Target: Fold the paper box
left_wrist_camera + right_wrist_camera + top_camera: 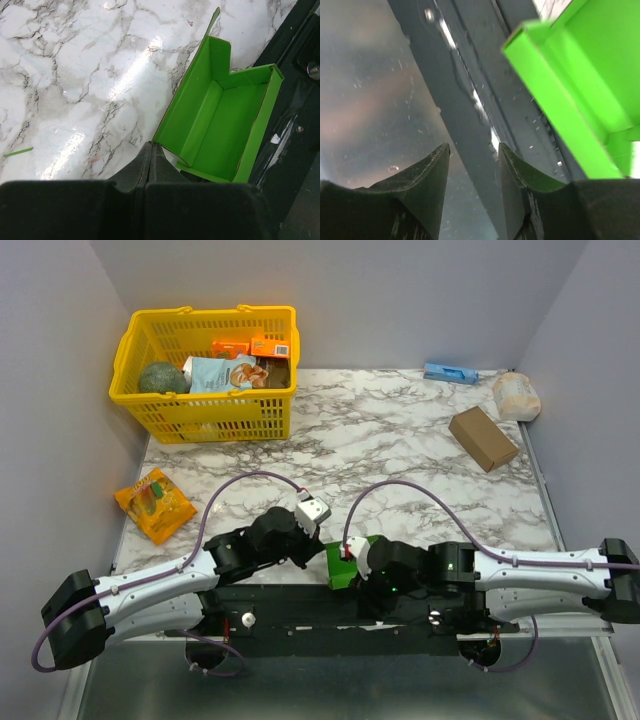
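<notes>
One paper box (225,115) of thin, bright green card, creased into an open rectangular tray with upright walls, lies at the near edge of the glossy, grey-veined marble worktop (75,75), between two pincers. The left pincer (150,150) is clenched, its black tips meeting at the box's wall corner; whether card is nipped between them cannot be told. The right pincer (473,147) stands released and empty, the box just beside it.

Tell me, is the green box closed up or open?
Open. In the left wrist view the paper box has its walls standing, but nothing covers the top and its inside shows, empty.
</notes>
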Robot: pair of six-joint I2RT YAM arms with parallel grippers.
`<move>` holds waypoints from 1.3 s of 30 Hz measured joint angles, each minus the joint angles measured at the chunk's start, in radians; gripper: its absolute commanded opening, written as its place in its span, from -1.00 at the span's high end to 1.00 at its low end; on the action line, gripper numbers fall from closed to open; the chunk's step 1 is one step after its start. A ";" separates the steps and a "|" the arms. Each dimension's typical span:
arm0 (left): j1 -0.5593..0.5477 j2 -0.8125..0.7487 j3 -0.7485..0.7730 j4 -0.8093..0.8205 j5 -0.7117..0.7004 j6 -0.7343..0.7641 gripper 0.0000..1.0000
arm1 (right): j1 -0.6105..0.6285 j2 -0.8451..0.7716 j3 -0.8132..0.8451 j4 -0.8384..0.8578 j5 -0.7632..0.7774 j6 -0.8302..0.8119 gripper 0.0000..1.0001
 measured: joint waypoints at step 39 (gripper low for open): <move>0.018 0.077 0.001 0.135 0.143 0.012 0.99 | -0.094 0.270 -0.065 0.368 0.377 -0.050 -0.16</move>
